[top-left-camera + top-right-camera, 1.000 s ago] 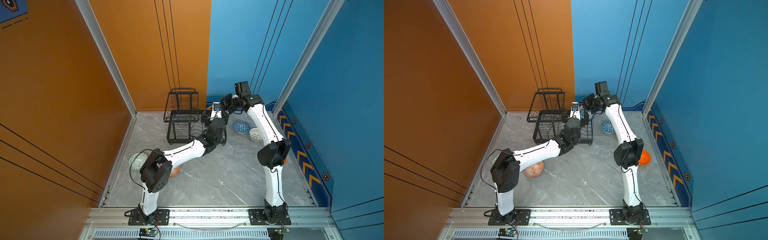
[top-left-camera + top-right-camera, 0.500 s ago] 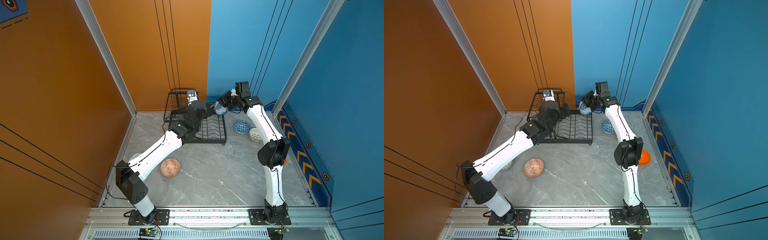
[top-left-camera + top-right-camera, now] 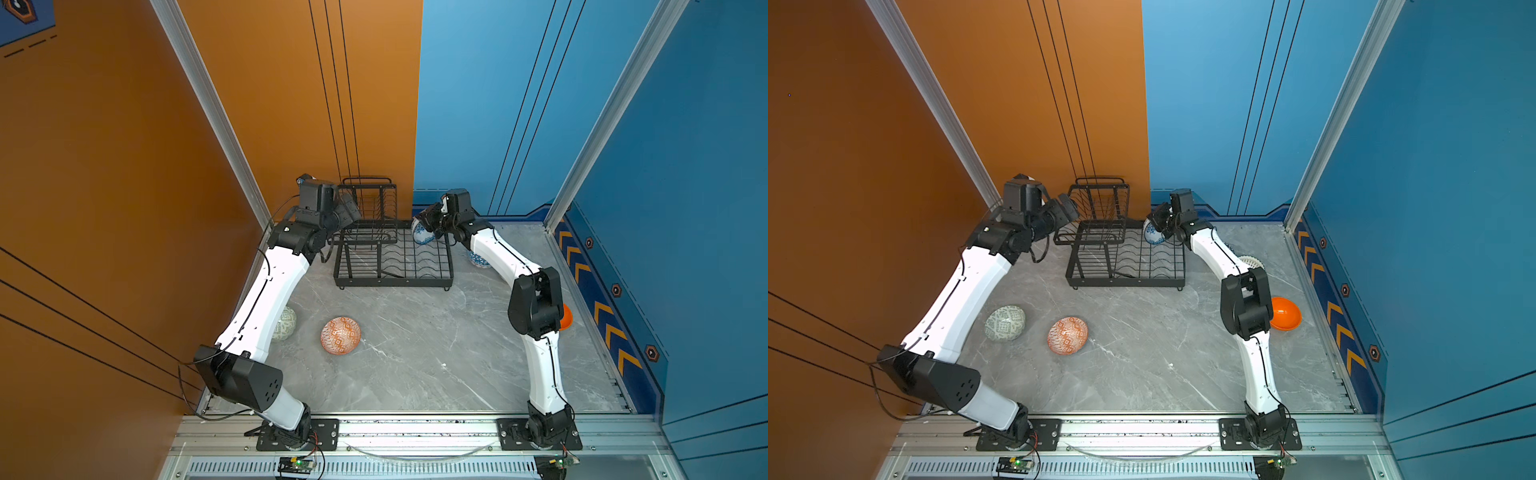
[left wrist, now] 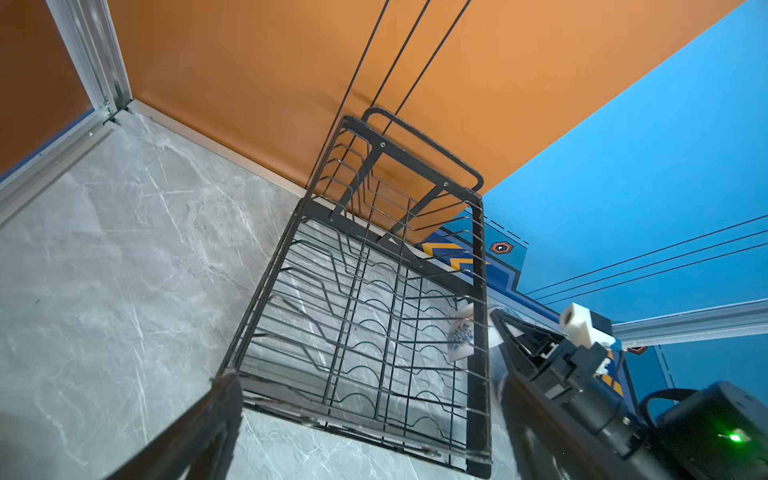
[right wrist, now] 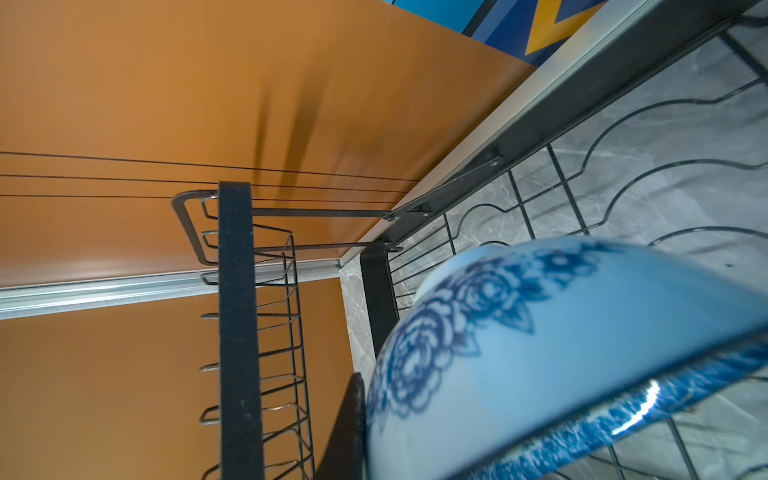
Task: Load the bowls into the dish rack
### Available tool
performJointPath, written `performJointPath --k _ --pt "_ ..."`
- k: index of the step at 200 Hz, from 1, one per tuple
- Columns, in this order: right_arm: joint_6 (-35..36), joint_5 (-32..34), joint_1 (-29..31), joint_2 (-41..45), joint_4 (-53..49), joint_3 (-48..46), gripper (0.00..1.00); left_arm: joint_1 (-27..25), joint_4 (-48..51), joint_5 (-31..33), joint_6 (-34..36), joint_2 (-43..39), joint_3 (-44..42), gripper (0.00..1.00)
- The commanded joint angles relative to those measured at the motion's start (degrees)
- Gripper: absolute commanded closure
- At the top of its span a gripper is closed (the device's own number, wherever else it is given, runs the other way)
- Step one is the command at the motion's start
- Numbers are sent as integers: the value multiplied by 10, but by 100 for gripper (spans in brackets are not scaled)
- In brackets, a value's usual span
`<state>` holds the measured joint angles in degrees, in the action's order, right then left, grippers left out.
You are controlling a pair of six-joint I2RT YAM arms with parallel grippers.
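The black wire dish rack (image 3: 394, 285) (image 3: 1125, 285) stands against the back wall. My right gripper (image 3: 430, 221) (image 3: 1160, 221) is shut on the blue-white floral bowl (image 3: 421, 237) (image 3: 1153, 237) (image 5: 561, 353), holding it on edge over the back right corner of the lower tray (image 5: 540, 187). One finger (image 5: 349, 419) presses on the bowl's outside. My left gripper (image 3: 347, 212) (image 3: 1065, 210) (image 4: 365, 380) is open and empty, just left of the rack's raised basket. From the left wrist, the rack (image 4: 353, 291) and the held bowl (image 4: 461, 338) both show.
Loose bowls lie on the grey floor. An orange-white one (image 3: 340, 335) (image 3: 1067, 335) and a pale green one (image 3: 286, 324) (image 3: 1005, 323) sit front left. On the right are a plain orange (image 3: 1285, 313), a white lattice (image 3: 1252, 262) and a blue-white triangle bowl (image 3: 478, 259).
My left arm has swung from beside the right gripper, across the rack, to its left side, still open. The right gripper has brought the floral bowl down towards the tray's back right corner.
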<state>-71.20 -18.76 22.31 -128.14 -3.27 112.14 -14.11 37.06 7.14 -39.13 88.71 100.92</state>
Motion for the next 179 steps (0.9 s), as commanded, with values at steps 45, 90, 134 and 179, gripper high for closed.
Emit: performJointPath --k 45,90,134,179 --pt "-14 159 47 19 228 -72 100 34 17 -71 -44 -30 -48 2" --pt "-21 232 71 -22 251 -39 100 49 18 -71 -51 -56 -78 2" --pt "-53 278 78 -69 297 -18 100 60 18 -85 -58 -49 -68 2" --pt "-65 278 87 -130 315 41 100 62 18 -94 -54 -40 -60 2"
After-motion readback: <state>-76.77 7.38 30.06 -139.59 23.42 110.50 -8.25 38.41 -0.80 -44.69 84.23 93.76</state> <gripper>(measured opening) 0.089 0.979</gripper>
